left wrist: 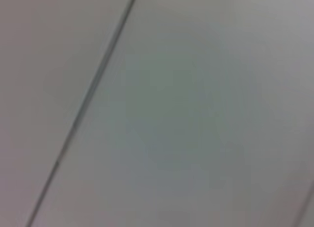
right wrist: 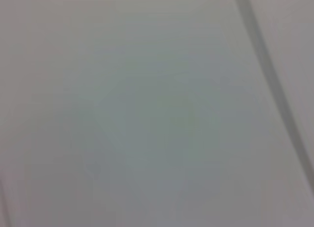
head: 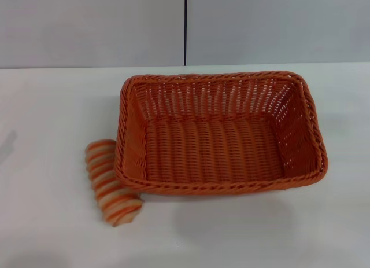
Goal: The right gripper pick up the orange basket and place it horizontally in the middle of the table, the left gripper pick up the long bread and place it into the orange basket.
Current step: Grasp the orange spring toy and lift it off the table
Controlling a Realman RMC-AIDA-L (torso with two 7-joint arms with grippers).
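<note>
**Orange basket centred, bread not yet inside**

Orange basket [head: 219, 135] sat lengthwise across the middle of the white table [head: 52, 106], so that step looked done. The long bread [head: 111, 182] lay outside, touching its near-left corner, yet to be loaded. Neither tool was in view; neither held the basket or the bread, but whether they were open or closed could not be told. Grey wall panels stood behind.
</note>
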